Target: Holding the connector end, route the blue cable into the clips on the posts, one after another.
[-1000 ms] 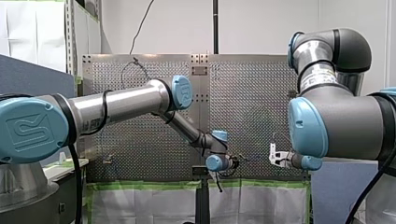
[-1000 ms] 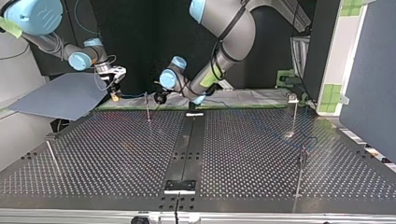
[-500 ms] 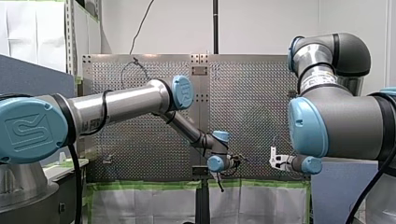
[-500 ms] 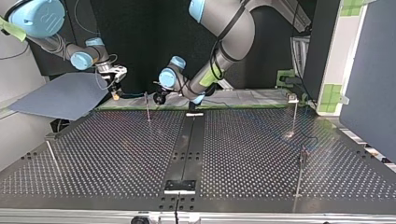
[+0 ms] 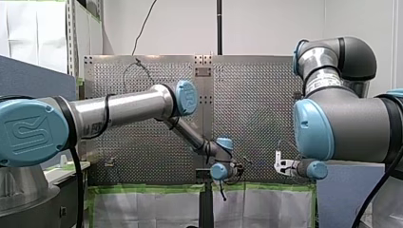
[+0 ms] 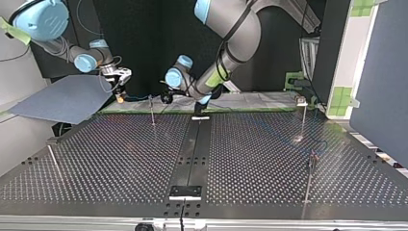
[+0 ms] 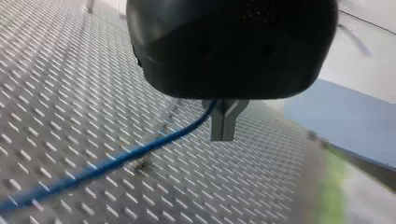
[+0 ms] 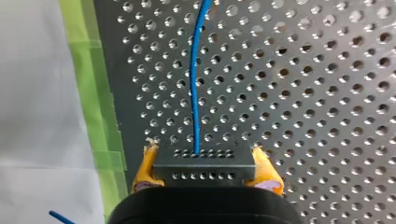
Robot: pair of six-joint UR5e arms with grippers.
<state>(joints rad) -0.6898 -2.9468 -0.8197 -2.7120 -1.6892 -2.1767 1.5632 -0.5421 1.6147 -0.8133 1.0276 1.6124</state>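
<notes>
The dark connector (image 8: 205, 164) sits between the yellow pads (image 8: 145, 168) of my right gripper (image 8: 205, 175), which is shut on it. The blue cable (image 8: 196, 79) runs straight ahead from it over the perforated table (image 8: 327, 93). In the top view my right gripper (image 6: 118, 96) hangs at the far left edge, and the cable (image 6: 137, 97) spans to my left gripper (image 6: 166, 98) beside a thin post (image 6: 152, 109). My left gripper's metal fingers (image 7: 224, 122) are shut on the blue cable (image 7: 116, 161), which trails away low over the table.
Three more thin posts stand on the table: far right (image 6: 304, 118), near right (image 6: 309, 179) and near left (image 6: 53, 162). A grey board (image 6: 67, 98) lies off the far left corner. A black rail (image 6: 192, 149) runs down the middle. Green tape (image 8: 93, 84) marks the edge.
In the front view both grippers have sunk a little. In the top view my right gripper has shifted slightly right along the far edge. Both grips are unchanged.
</notes>
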